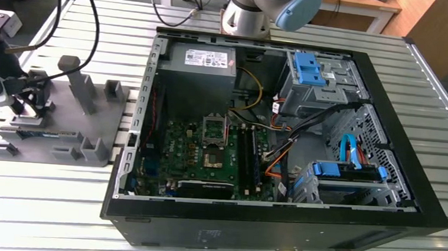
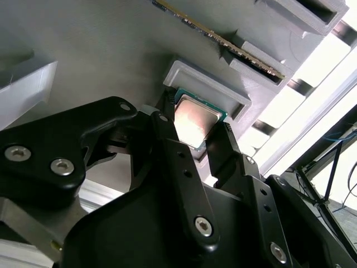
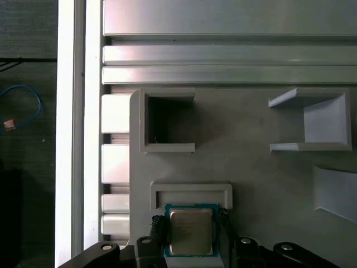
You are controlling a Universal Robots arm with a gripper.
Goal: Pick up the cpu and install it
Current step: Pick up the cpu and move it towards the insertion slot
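The cpu (image 3: 191,231) is a small square chip with a silvery top and a thin green rim. It lies at a U-shaped holder (image 3: 191,192) on the grey fixture plate (image 1: 58,131), at the exterior view's left. My gripper (image 1: 24,102) hangs over that plate. In both wrist views its black fingers (image 2: 167,125) stand on two opposite sides of the cpu (image 2: 195,114) and touch its edges, so the gripper (image 2: 194,127) is shut on it. The motherboard (image 1: 197,165) lies inside the open computer case (image 1: 280,224), with its socket (image 1: 215,155) uncovered and the socket lid (image 1: 214,128) raised.
Grey posts (image 1: 80,89) and pockets (image 3: 167,123) rise from the fixture plate. A memory stick (image 2: 223,39) stands on edge in a slot beside the cpu holder. Inside the case are a power supply (image 1: 200,62), blue drive cages (image 1: 311,69) and loose cables (image 1: 286,147). Another arm's base (image 1: 247,14) stands behind the case.
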